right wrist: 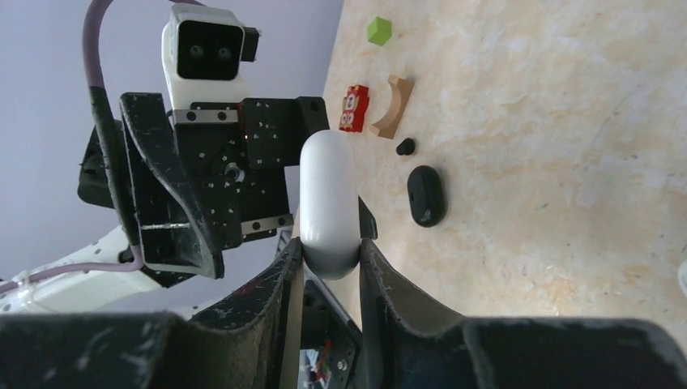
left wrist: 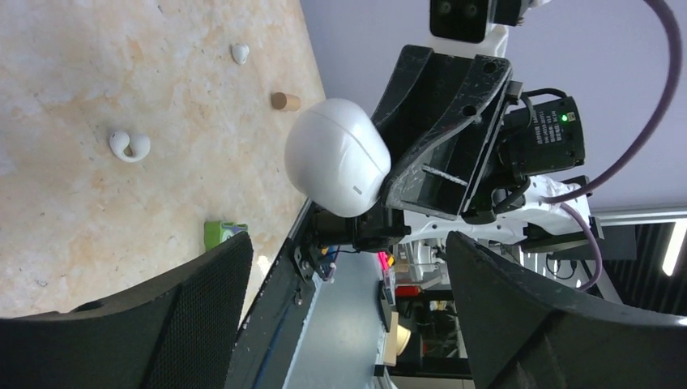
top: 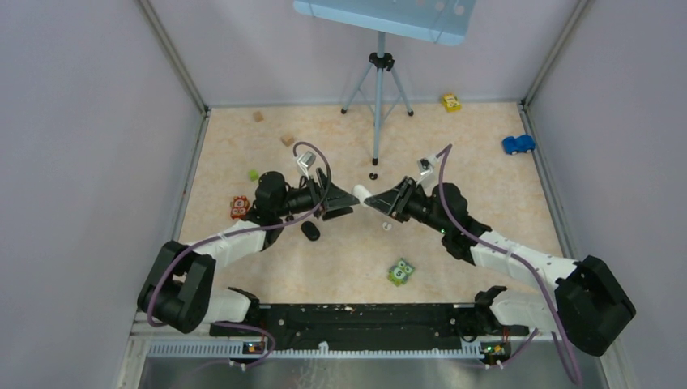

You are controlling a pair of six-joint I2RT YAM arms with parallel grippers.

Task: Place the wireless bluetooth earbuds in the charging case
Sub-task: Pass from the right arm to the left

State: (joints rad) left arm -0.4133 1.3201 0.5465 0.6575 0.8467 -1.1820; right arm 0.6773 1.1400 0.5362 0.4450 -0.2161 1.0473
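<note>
- Red toy and green cube are lying on the table, well left of the white charging case; a wooden arch is sitting just beside the red toy.
- Left gripper is hanging just left of the white charging case, pointing at it. Its jaws are gaping wide with nothing between them.
- Black case is lying flat on the table, left of the white charging case and nearer the arm bases. One black earbud is resting near it, apart from it.
- White charging case is sitting up off the table, lid closed as far as I can tell, with its rounded end sticking out toward the left gripper.
- Right gripper is pinching the white charging case by its narrow sides, jaws partly closed, fingers pressing on both faces.
- White earbud is lying loose on the table, just right of the white charging case and nearer the bases. A second white earbud is lying apart from it.
- Owl toy is sitting further toward the bases. Blue car is parked far right of the white charging case.
</note>
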